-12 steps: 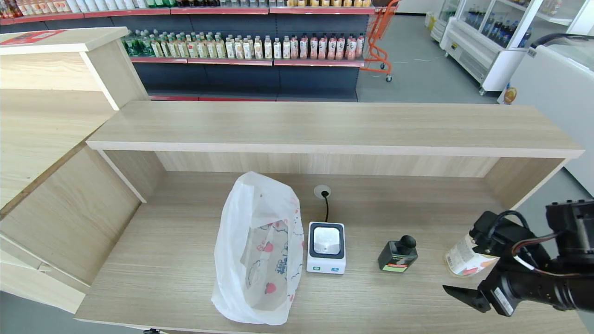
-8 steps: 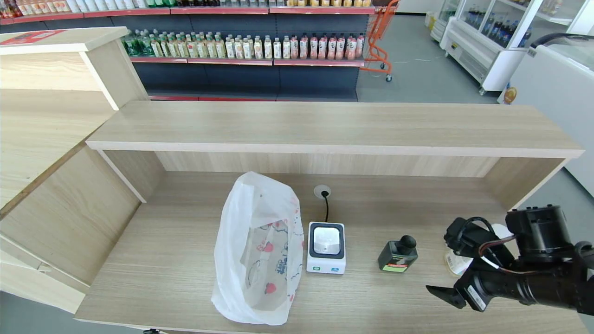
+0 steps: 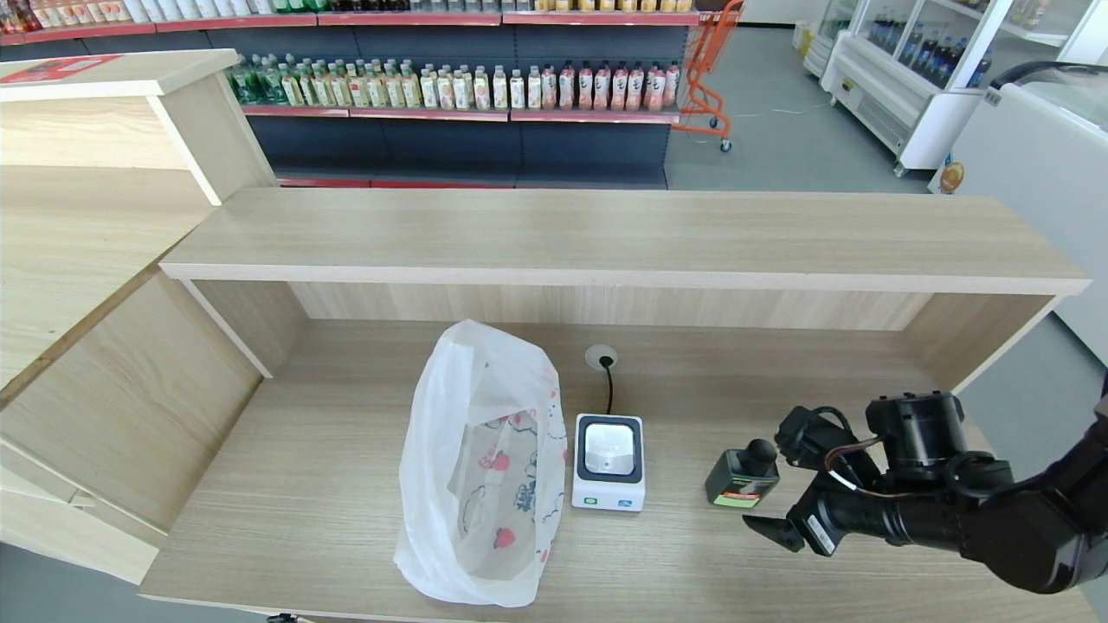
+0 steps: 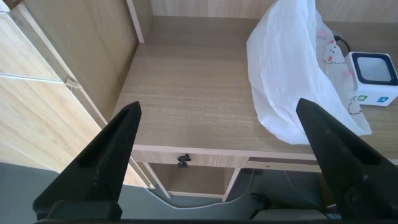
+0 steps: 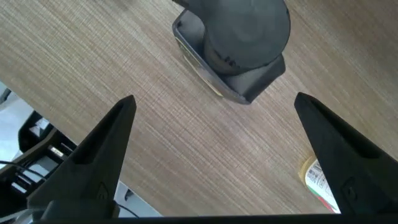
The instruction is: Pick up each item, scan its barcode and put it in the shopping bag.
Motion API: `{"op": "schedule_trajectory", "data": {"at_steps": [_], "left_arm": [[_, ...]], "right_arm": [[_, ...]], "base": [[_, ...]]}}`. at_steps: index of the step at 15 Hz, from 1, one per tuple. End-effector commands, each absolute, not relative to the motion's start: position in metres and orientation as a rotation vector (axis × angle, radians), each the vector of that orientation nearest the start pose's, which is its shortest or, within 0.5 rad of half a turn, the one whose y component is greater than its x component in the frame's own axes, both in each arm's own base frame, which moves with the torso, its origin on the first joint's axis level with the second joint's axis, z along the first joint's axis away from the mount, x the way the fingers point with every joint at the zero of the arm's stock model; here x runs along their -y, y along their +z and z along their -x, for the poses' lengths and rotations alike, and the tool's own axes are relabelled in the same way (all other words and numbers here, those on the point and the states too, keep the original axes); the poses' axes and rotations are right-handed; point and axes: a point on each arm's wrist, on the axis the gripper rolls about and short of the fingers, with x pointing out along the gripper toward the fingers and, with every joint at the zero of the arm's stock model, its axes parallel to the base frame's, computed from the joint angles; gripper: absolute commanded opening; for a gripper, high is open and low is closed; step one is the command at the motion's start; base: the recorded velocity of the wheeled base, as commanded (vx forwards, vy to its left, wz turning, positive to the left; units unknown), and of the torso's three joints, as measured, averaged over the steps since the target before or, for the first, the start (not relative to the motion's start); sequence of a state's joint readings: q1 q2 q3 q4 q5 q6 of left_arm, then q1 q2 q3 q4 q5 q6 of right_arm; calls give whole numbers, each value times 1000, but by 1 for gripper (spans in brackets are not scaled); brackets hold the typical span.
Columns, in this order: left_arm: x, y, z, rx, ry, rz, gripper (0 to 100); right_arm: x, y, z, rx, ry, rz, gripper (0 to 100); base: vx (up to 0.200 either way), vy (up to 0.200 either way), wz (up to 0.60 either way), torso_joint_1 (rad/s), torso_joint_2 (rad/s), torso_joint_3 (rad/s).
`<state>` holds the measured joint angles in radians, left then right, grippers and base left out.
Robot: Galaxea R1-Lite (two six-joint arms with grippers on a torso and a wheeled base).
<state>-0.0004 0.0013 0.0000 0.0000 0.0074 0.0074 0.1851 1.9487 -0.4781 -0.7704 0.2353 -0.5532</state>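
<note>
A white plastic shopping bag (image 3: 480,467) stands open on the wooden counter (image 3: 303,484), with the white barcode scanner (image 3: 608,461) just right of it. Right of the scanner stands a squat dark bottle (image 3: 741,478) with a round black cap. My right gripper (image 3: 766,504) is open and low at the bottle's right side. In the right wrist view the bottle (image 5: 236,43) sits just ahead of the right gripper (image 5: 214,102), between the lines of its two fingers. A labelled bottle (image 5: 320,180) peeks in beside one finger. My left gripper (image 4: 217,112) is open and holds nothing, out past the counter's front edge, left of the bag (image 4: 292,74).
A raised wooden ledge (image 3: 606,234) runs along the back of the counter, with side walls at both ends. The scanner's cable goes into a grommet (image 3: 601,356) behind it. Bare counter lies left of the bag and in front of the scanner.
My right arm has swung left along the counter toward the dark bottle, and now covers the labelled bottle that showed at the far right. Bag, scanner and dark bottle have not moved.
</note>
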Motion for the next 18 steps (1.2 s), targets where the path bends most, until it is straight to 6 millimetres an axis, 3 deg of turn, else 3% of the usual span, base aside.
{"op": "schedule_trajectory", "data": {"at_steps": [1,9,15,16,18], "left_arm": [[0,76,23,-2,6,-8,100],[0,76,23,-2,8,-8,100],[0,76,23,-2,6,-8,100],[0,76,23,-2,8,-8,100],[0,76,23,-2,8,-8,100]], "right_arm": [[-61,34,-285,-588,602,502,100],[-87,26,-325,-496,656,499,100],[-103,18,-332,-477,690,492,100],[-104,20,-330,-472,691,492,0],[-101,23,-320,-483,693,492,0]], "base": [[0,0,0,0,0,0],[0,0,0,0,0,0],[0,0,0,0,0,0],[0,0,0,0,0,0],[0,0,0,0,0,0]]}}
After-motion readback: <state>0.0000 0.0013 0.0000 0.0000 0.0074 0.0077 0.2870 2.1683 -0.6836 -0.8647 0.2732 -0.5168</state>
